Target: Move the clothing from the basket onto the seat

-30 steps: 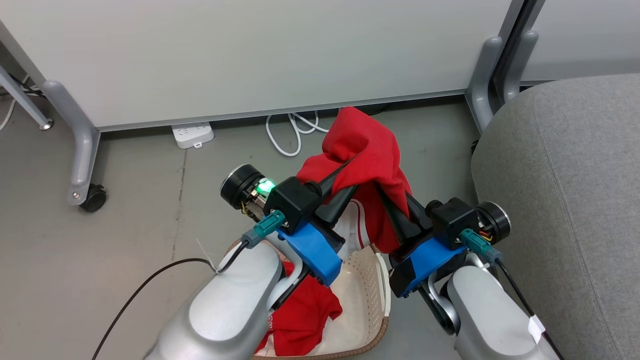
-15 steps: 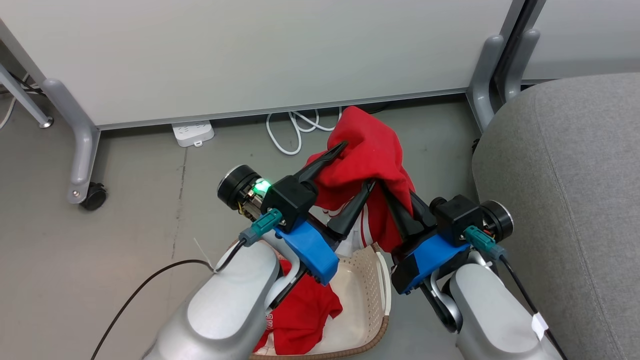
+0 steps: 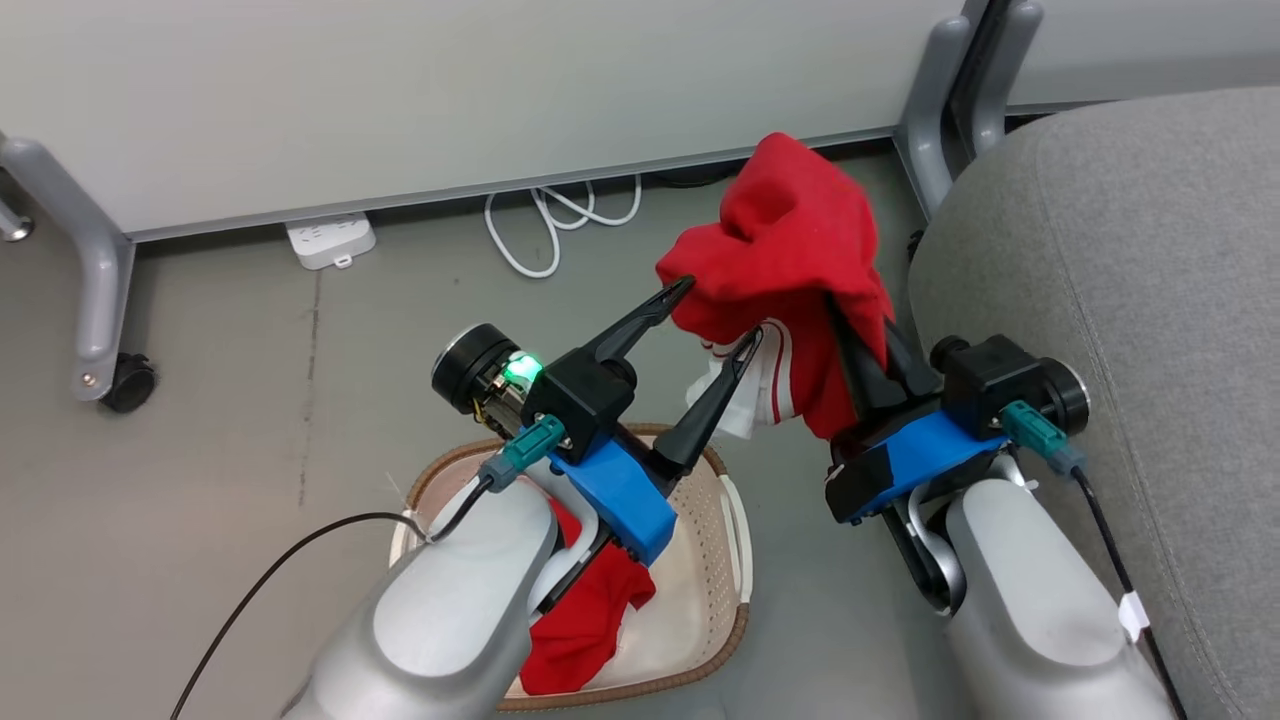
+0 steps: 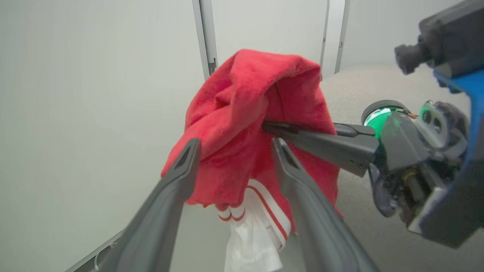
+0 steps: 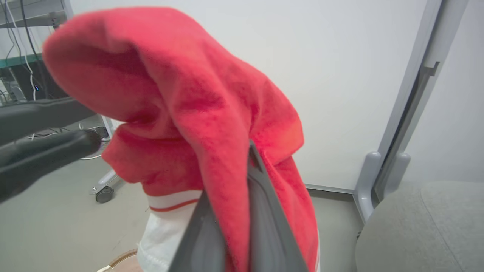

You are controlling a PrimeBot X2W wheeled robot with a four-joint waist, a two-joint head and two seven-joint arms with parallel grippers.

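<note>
fleecy red garment (image 3: 790,230), white-trimmed, hangs bunched from the pinched right tool (image 4: 269,127) near the grey fabric seat (image 3: 1150,250), another red garment (image 3: 590,620) in the perforated oval basket (image 3: 745,625), left tool (image 3: 718,310), clamped earlier, now wide

One red garment (image 3: 790,240), bunched up with its white striped trim dangling below, hangs clear of the floor (image 3: 250,380), between the basket (image 3: 722,545) and the grey seat (image 3: 1130,280). The oval cream basket stands upright on the floor near the seat. A second red garment (image 3: 585,625) lies crumpled inside it.
</note>
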